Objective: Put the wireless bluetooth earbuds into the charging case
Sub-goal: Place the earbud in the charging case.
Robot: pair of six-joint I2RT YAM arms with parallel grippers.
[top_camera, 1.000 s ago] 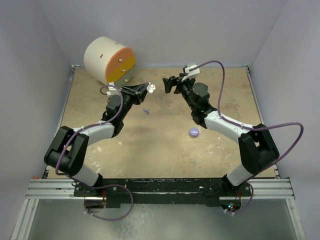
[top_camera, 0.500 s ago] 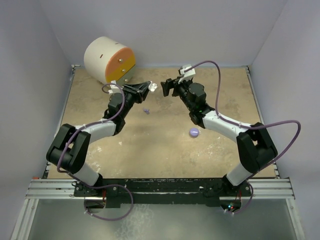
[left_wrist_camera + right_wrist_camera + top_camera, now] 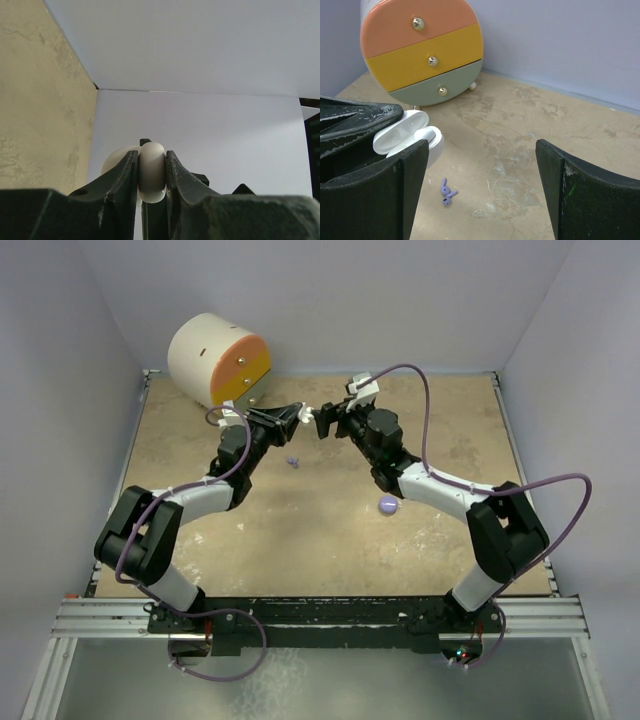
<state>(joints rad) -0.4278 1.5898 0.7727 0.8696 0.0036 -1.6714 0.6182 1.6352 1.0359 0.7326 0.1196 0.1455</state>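
Grips the case [image 3: 151,172] edge-on between the left fingers [image 3: 122,186], pressed against both of its broad sides. Holds it off the tabletop [image 3: 450,440] near the rear centre, lid swung open (seen from the right wrist only). Contents of the case: cannot tell.

Has the right fingers [image 3: 580,195] spread wide and pinching nothing, tips just beside the case and pointed at it.

On the tabletop, outside the case: purple earbuds [image 3: 447,192], tiny, lying close together, touching neither arm. In the top view, located near the left fingers, on the side toward the arm bases.

Beside the right forearm, well apart from the earbuds: lilac puck [image 3: 388,504], lying alone.

In the rear left corner: round drawer unit [image 3: 220,360], front banded pink, yellow and green, one knob per band.
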